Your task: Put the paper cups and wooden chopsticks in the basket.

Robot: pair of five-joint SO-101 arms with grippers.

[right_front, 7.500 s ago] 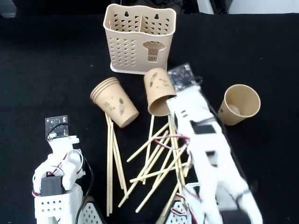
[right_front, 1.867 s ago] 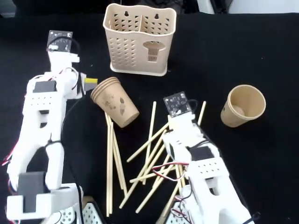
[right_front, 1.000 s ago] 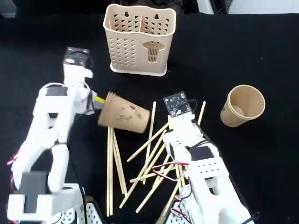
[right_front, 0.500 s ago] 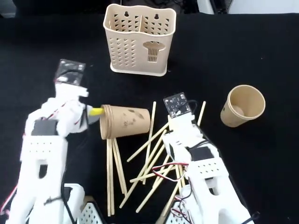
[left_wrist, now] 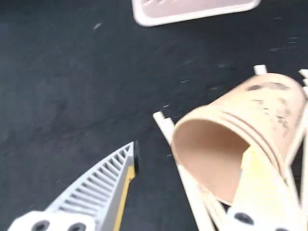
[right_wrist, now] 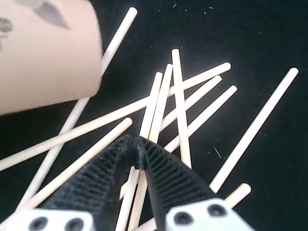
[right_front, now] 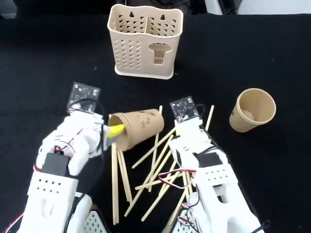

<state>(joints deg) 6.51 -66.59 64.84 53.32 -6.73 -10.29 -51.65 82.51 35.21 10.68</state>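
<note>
A stack of paper cups [right_front: 140, 128] lies on its side near the middle of a black table [right_front: 272, 58], its mouth turned toward the left arm and its base resting across the upper ends of the scattered wooden chopsticks [right_front: 155, 170]. The left gripper [right_front: 108, 134] is spread wide at that mouth. Its yellow finger [right_front: 115, 130] is at the rim, though whether it reaches inside cannot be told, and it has hold of nothing. In the left wrist view the cup stack [left_wrist: 231, 139] sits between the parted fingers of the gripper [left_wrist: 191, 149], close against the yellow finger [left_wrist: 257, 183] and apart from the ribbed one [left_wrist: 108, 183], with chopstick ends [left_wrist: 166, 126] showing beneath the rim. A single paper cup [right_front: 250, 109] stands upright well off to the right, apart from the pile. The chopsticks fan out crisscross between the two arms, some running under the right arm. In the right wrist view the black fingertips of the right gripper [right_wrist: 133, 140] are pressed together just above the crossed chopsticks [right_wrist: 180, 106], with nothing seen caught between them, and the side of the cup stack [right_wrist: 43, 53] is near. The cream basket [right_front: 146, 41], two compartments inside, stands upright at the far side of the table; the left wrist view catches its base [left_wrist: 192, 7].
</note>
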